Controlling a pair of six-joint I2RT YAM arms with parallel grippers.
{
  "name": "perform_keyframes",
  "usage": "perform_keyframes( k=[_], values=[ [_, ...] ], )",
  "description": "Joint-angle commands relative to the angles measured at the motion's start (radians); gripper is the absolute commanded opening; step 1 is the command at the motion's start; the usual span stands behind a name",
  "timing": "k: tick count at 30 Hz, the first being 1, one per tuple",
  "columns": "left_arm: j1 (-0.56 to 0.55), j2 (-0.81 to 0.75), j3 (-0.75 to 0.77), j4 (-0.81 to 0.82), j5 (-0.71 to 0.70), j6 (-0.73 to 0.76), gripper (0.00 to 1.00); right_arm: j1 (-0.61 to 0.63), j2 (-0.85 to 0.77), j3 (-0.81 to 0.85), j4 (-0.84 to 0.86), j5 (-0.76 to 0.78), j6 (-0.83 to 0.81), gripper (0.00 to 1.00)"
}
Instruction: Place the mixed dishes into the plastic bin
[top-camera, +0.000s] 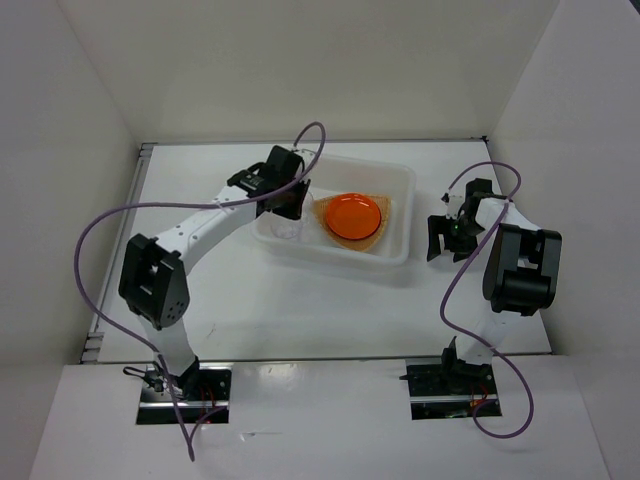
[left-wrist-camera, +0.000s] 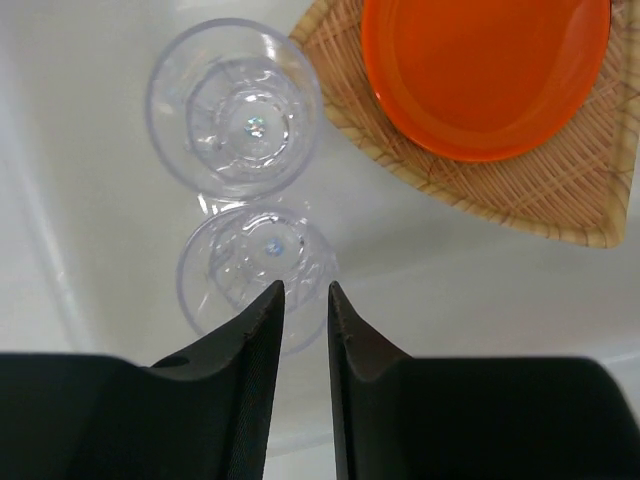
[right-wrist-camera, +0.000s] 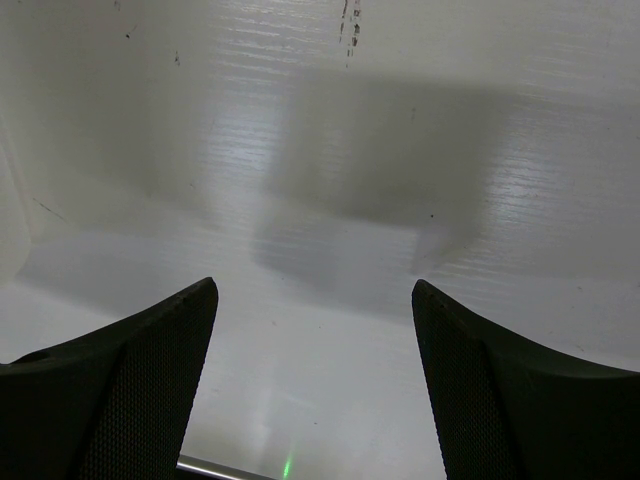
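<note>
The plastic bin stands at the table's middle back. In it lies the tan woven plate, with the orange plate on top. In the left wrist view the orange plate rests on the woven plate, and two clear cups stand upright side by side on the bin floor. My left gripper hovers above the nearer cup, with its jaws a narrow gap apart and empty. It is over the bin's left end. My right gripper is wide open and empty. The black plate is not in view.
White walls enclose the table on the left, back and right. A metal strip runs along the table's left edge. The right arm stands to the right of the bin. Purple cables loop over both arms.
</note>
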Motion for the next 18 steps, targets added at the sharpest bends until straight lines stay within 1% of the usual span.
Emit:
perform_keyframes(
  k=[1,2,4,5,6,8,9,10,11,12,13,14,15,18],
  values=[
    [0.001,-0.178,-0.052,0.097,-0.089,-0.025,0.31,-0.006,0.003,0.024,0.001,0.011,0.002,0.83],
    [0.001,-0.261,-0.095,0.119,-0.131,-0.035,0.31,-0.006,0.003,0.024,0.001,0.011,0.002,0.83],
    [0.001,-0.356,-0.148,0.199,-0.161,-0.035,0.31,-0.006,-0.009,0.024,0.001,0.000,0.002,0.83],
    [0.001,-0.452,-0.176,0.225,-0.173,-0.035,0.37,-0.006,-0.023,0.024,0.001,0.000,0.002,0.83],
    [0.001,-0.499,-0.237,0.278,-0.173,-0.035,0.42,-0.006,-0.023,0.024,0.001,-0.009,0.002,0.83],
    [0.001,-0.612,-0.288,0.314,-0.211,-0.035,0.49,-0.006,-0.062,0.024,0.001,-0.009,0.002,0.83],
    [0.001,-0.638,-0.308,0.326,-0.228,-0.044,0.59,-0.006,-0.075,0.024,0.001,-0.009,0.002,0.83],
    [0.001,-0.658,-0.339,0.340,-0.247,-0.044,0.66,-0.006,-0.087,0.024,0.001,-0.009,0.002,0.83],
    [0.001,-0.685,-0.339,0.340,-0.282,-0.044,0.68,-0.006,-0.116,0.024,0.001,-0.009,0.002,0.83],
    [0.001,-0.694,-0.351,0.340,-0.303,-0.056,0.73,-0.006,-0.130,0.015,0.013,-0.009,0.002,0.83],
    [0.001,-0.706,-0.351,0.340,-0.328,-0.071,0.93,-0.006,-0.144,0.015,0.024,0.003,0.002,0.83],
    [0.001,-0.706,-0.371,0.340,-0.384,-0.072,0.95,-0.006,-0.164,0.015,0.024,0.014,0.002,0.83],
    [0.001,-0.717,-0.371,0.340,-0.411,-0.072,0.99,-0.006,-0.173,0.015,0.024,0.026,0.011,0.83],
    [0.001,-0.749,-0.392,0.340,-0.478,-0.095,1.00,-0.006,-0.224,0.006,0.046,0.045,0.012,0.83]
  ],
)
